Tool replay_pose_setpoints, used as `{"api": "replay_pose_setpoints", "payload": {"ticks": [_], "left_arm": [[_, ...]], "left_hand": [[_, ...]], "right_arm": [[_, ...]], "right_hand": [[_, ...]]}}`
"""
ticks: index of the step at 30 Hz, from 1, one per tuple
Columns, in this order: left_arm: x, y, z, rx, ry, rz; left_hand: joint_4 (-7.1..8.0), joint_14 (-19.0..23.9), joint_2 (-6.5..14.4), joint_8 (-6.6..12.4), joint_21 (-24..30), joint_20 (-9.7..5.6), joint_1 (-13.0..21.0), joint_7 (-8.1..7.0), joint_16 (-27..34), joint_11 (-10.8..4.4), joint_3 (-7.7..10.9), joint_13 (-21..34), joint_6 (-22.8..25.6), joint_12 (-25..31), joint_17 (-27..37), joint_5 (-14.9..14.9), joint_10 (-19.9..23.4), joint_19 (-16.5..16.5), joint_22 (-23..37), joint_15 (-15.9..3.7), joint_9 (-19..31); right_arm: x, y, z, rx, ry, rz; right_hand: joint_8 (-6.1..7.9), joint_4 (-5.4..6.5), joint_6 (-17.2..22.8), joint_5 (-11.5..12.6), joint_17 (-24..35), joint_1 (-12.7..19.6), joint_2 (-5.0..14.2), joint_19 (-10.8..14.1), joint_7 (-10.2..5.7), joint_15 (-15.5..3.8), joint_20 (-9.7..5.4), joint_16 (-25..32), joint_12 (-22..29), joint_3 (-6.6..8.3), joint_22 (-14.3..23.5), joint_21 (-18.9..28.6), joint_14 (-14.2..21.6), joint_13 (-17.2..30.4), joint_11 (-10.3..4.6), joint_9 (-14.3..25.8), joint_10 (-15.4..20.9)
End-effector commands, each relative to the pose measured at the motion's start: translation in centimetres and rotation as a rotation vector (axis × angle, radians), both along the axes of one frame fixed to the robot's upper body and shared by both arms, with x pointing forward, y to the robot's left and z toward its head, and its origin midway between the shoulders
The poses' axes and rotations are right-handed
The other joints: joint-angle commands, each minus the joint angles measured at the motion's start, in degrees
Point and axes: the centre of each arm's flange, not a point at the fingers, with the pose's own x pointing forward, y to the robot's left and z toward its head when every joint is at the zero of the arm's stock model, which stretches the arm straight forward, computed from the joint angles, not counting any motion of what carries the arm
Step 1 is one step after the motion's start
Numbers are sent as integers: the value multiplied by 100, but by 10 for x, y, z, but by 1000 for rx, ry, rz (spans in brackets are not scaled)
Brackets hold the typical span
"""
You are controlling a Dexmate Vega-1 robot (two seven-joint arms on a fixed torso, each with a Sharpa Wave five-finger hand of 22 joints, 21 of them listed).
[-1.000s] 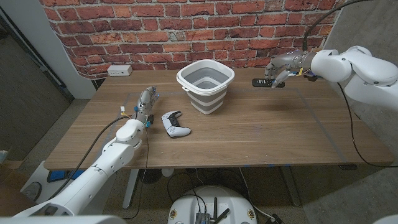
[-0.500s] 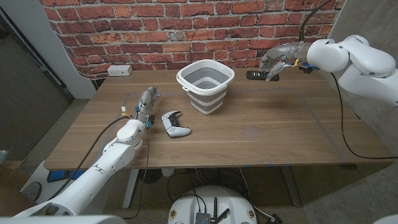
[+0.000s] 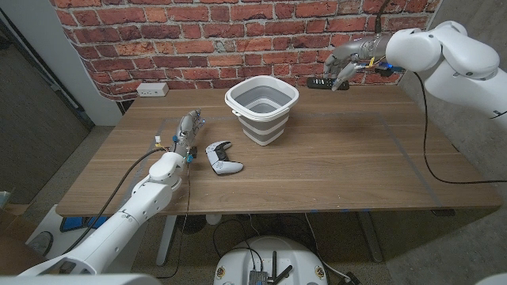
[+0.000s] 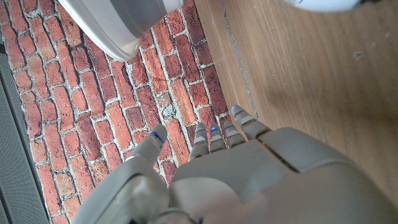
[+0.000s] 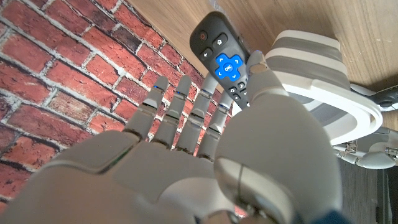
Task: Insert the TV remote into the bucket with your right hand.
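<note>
The left hand (image 3: 187, 131) is held above the wooden table (image 3: 333, 158) at about 9 o'clock from the middle of the table. In the left wrist view the left hand (image 4: 217, 162) holds nothing, and its fingers reach out straight with small gaps between them. Just beside this hand, on its 3 o'clock side, lies a white game controller (image 3: 223, 157) with black parts. At 10 o'clock from the hand, near the brick wall (image 3: 238, 32), a white power outlet box (image 3: 152, 89) sits on the table.

The grey and white bucket (image 3: 262, 107) stands upright on the table at 12 o'clock from the table's middle. Its top is open.

The right hand (image 3: 346, 65) is up in the air at about 2 o'clock from the bucket, near it but apart from it. This hand holds the black TV remote (image 3: 321, 82). In the right wrist view the thumb of the right hand (image 5: 205, 155) presses on the TV remote (image 5: 225, 62), beside its blue buttons, and the fingers are under it. The remote sticks out toward the bucket (image 5: 323, 81), and it is not in the bucket yet.
</note>
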Motion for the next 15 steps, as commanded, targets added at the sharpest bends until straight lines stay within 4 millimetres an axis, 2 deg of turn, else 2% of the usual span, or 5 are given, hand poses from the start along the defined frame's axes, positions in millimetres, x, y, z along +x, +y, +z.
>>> {"api": "replay_pose_setpoints", "payload": {"ticks": [1,15], "left_arm": [[2,-2,0,-2,-5,-7],[0,-4,1,15,-10,-17]], "left_hand": [[-12,7,481,20,11,-203,10,-10,11,-10,10,23,44,10,8,-2,9,29,35,-6,31],[-14,8,483,22,11,-205,13,-7,11,-10,11,23,56,11,7,-1,11,27,35,-6,31]], "right_arm": [[-10,19,31,-17,-17,29],[-3,53,54,-47,-22,99]], "right_hand": [[53,32,288,60,2,-84,326,29,-211,-889,43,18,55,29,0,8,48,96,-690,6,759],[31,22,290,83,-9,-108,321,18,-213,-886,74,3,53,24,-1,4,78,112,-690,-9,786]]}}
